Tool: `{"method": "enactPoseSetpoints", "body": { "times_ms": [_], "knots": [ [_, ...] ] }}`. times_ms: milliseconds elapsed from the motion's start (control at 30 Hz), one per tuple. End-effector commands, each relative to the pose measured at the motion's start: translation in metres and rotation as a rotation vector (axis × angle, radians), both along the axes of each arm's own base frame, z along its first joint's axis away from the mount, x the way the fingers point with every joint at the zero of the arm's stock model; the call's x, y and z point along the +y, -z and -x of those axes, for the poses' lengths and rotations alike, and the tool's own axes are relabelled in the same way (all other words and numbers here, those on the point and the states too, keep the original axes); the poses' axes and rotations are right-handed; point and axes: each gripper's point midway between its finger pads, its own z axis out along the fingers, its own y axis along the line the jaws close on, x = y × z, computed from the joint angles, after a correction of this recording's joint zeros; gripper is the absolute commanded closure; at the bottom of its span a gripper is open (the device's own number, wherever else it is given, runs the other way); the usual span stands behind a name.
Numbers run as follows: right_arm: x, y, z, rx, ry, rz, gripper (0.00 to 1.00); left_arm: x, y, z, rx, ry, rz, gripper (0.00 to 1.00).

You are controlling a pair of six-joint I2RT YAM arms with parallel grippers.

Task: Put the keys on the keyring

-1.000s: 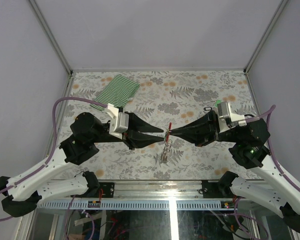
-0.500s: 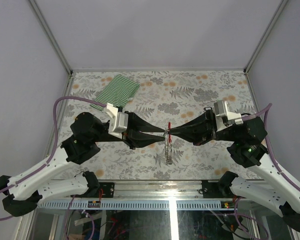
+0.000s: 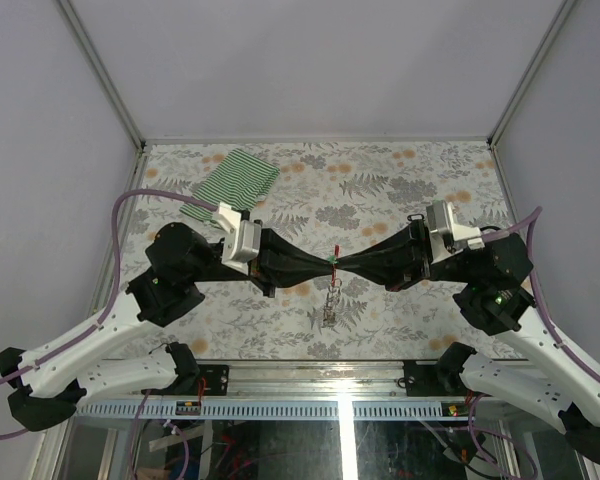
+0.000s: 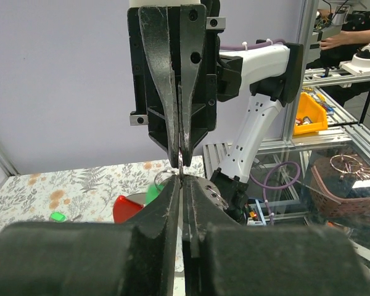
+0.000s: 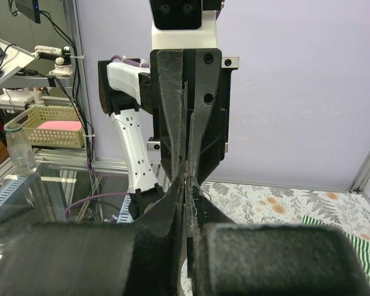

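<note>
Above the middle of the table, my left gripper and right gripper meet tip to tip. Both are shut on the keyring, whose thin red loop shows just above the tips. A silvery chain hangs from it well above the table. In the left wrist view my left gripper pinches a thin metal ring against the right one's tips. A red tag and a green tag of the keys hang blurred beside my fingers. In the right wrist view my right gripper is closed with only a hairline gap.
A green-and-white striped cloth lies at the back left of the flowered table. A small green piece lies on the table beyond my left fingers. Frame posts stand at the back corners.
My left gripper moved in to the right and closed its jaws on the keyring at the right gripper's tips. The right gripper stayed shut, and the hanging chain swung slightly.
</note>
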Motion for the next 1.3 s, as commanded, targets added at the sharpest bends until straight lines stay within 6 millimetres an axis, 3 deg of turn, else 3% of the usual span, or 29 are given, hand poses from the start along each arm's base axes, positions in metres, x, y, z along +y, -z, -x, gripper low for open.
{"method": "enactPoseSetpoints", "body": {
  "times_ms": [0, 133, 267, 300, 400, 833, 1067, 1267],
  "knots": [
    [-0.004, -0.014, 0.001, -0.054, 0.022, -0.049, 1.00, 0.002, -0.022, 0.004, -0.030, 0.008, 0.068, 1.00],
    [-0.006, -0.013, 0.002, -0.061, 0.032, -0.033, 0.98, 0.002, -0.018, 0.002, -0.019, -0.002, 0.024, 1.00],
    [-0.011, -0.012, 0.000, -0.092, 0.070, 0.013, 0.80, 0.004, -0.003, -0.005, -0.008, -0.045, -0.119, 1.00],
    [-0.012, -0.011, 0.000, -0.094, 0.080, 0.028, 0.76, 0.006, 0.010, -0.007, 0.009, -0.057, -0.193, 1.00],
    [-0.015, -0.006, -0.003, -0.098, 0.113, 0.063, 0.69, 0.014, 0.021, -0.012, -0.005, -0.090, -0.324, 1.00],
    [0.000, 0.040, -0.019, -0.006, 0.108, 0.198, 0.64, 0.034, 0.069, -0.033, 0.034, -0.143, -0.800, 1.00],
    [0.013, 0.070, -0.025, 0.033, 0.066, 0.258, 0.62, 0.038, 0.078, -0.042, 0.053, -0.163, -0.930, 1.00],
    [0.023, 0.083, -0.029, 0.055, 0.037, 0.269, 0.61, 0.033, 0.080, -0.040, 0.048, -0.151, -0.947, 1.00]
  ]
}}
